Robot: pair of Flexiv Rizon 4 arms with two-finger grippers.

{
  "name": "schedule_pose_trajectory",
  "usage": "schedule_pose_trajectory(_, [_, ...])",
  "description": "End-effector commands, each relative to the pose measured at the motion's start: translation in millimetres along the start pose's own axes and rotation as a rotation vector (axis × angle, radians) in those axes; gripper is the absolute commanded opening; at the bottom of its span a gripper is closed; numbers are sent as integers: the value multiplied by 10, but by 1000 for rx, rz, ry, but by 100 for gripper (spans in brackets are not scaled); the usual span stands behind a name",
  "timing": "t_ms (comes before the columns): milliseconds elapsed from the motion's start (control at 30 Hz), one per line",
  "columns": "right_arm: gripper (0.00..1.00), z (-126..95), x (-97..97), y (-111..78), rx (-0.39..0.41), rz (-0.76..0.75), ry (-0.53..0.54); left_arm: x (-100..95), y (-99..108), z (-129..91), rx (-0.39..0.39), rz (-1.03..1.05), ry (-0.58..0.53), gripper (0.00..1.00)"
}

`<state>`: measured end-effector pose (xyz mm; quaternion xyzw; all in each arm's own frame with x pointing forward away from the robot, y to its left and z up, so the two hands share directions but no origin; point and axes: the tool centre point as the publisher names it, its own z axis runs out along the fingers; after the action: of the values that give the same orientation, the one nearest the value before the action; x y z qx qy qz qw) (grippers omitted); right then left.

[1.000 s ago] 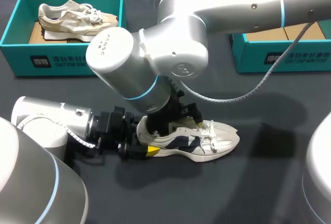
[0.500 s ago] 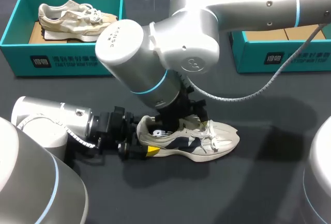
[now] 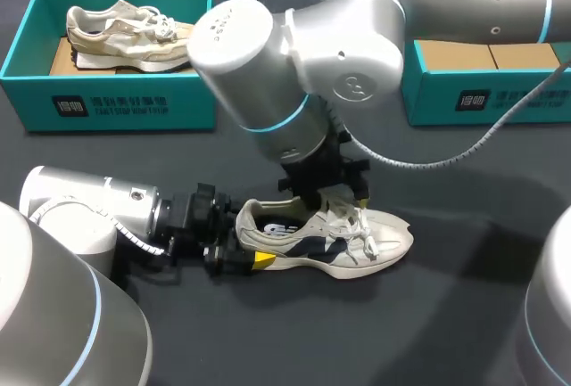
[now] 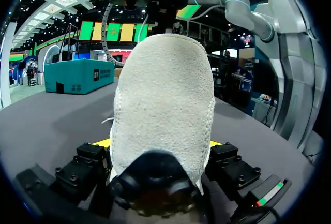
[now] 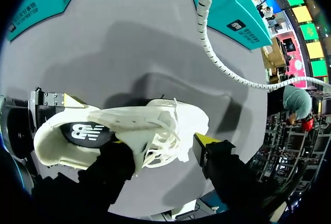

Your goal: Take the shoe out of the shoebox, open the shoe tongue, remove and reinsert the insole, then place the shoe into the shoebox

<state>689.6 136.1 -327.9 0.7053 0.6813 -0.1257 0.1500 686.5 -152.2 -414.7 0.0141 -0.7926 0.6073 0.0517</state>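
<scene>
A white and navy shoe [image 3: 332,240] lies on its sole in the middle of the dark table, toe to the right. My left gripper [image 3: 241,259] is level with the table and shut on the heel [image 4: 163,105], a finger pressed on each side. My right gripper [image 3: 336,197] hangs over the tongue and laces. In the right wrist view its fingers straddle the laced upper [image 5: 155,131]: one is in the shoe's mouth against the tongue, the other stands just clear on the toe side, so my right gripper [image 5: 160,144] is open. The dark insole [image 5: 85,132] shows in the mouth.
A teal shoebox [image 3: 107,105] at the back left holds a beige shoe [image 3: 125,29]. A second teal box [image 3: 482,96] with cardboard inside stands at the back right. The right arm's white cable [image 3: 451,147] loops over the table behind the shoe.
My right arm has swung right, from over the heel opening to over the tongue, uncovering the shoe's mouth and insole. Its fingers have narrowed. The left gripper and the shoe stayed put.
</scene>
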Motion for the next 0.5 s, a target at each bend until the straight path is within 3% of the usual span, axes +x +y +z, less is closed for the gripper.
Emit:
schedule_pose_trajectory(33, [56, 35, 11, -37, 12, 8, 25, -5, 2, 2, -2, 0, -2, 0])
schedule_pose_trajectory(200, [50, 39, 90, -88, 33, -10, 54, -5, 2, 2, -2, 0, -2, 0])
schedule_pose_trajectory(500, [47, -28, 170, -158, 51, -45, 97, -5, 2, 2, -2, 0, -2, 0])
